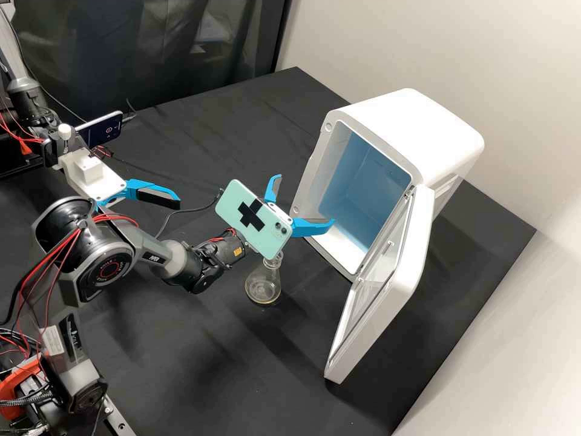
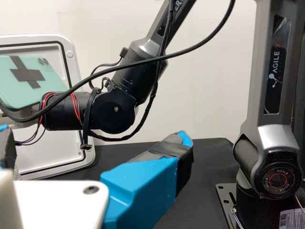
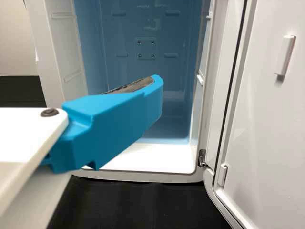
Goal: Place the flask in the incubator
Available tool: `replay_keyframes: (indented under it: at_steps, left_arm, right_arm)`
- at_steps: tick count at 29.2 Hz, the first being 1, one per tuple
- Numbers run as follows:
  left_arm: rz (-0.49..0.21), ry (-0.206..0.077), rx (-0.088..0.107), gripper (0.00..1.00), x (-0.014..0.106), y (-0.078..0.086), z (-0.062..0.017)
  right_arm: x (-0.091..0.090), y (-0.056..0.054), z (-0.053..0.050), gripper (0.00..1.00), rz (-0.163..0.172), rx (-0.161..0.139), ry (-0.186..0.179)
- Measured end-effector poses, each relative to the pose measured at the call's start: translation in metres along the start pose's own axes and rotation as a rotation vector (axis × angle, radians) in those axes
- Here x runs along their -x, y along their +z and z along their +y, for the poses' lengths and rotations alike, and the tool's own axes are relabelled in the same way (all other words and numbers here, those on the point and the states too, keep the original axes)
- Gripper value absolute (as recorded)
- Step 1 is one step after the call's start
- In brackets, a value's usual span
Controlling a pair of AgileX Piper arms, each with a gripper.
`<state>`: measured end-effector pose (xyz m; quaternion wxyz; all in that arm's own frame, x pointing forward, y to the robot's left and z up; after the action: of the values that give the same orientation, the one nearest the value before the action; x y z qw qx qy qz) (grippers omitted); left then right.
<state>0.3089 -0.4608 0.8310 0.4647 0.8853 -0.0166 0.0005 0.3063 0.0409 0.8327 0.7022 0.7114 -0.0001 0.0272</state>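
Laboratory — black bench (image 1: 242, 121), glass flask (image 1: 264, 287), white incubator (image 1: 417, 130), dark curtain (image 1: 151, 42) behind

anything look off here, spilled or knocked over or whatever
Nothing spilled, tipped or broken. The flask stands upright on the bench, and the incubator has its door swung open. One oddity: the right tool is open and empty at the incubator's mouth, while the flask sits below its wrist.
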Motion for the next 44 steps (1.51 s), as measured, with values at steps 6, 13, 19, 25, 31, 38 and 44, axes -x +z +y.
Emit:
replay_keyframes:
  at_steps: [6, 13, 19, 25, 31, 38, 44]
  left_arm:
    - [0.000, 0.000, 0.000, 1.00, 0.000, 0.000, 0.0000]
    - [0.001, -0.014, -0.001, 1.00, 0.000, -0.001, -0.0050]
    - [-0.001, -0.079, -0.026, 1.00, 0.007, -0.008, -0.0207]
    - [0.077, -0.166, 0.024, 1.00, 0.032, -0.038, -0.0378]
    - [0.151, -0.163, 0.049, 1.00, 0.045, -0.063, -0.0347]
    - [0.233, -0.158, 0.046, 1.00, 0.051, -0.089, -0.0339]
    - [0.308, -0.171, 0.060, 1.00, 0.054, -0.110, -0.0388]
  right_arm:
    - [0.000, 0.000, 0.000, 1.00, 0.000, 0.000, 0.000]
    - [0.000, 0.000, 0.000, 1.00, 0.000, 0.000, 0.000]
    - [0.000, 0.000, 0.000, 1.00, 0.000, 0.000, 0.000]
    - [0.000, 0.000, 0.000, 1.00, 0.000, 0.000, 0.000]
    - [0.000, 0.000, 0.000, 1.00, 0.000, 0.000, 0.000]
    - [0.000, 0.000, 0.000, 1.00, 0.000, 0.000, 0.000]
    - [0.000, 0.000, 0.000, 1.00, 0.000, 0.000, 0.000]
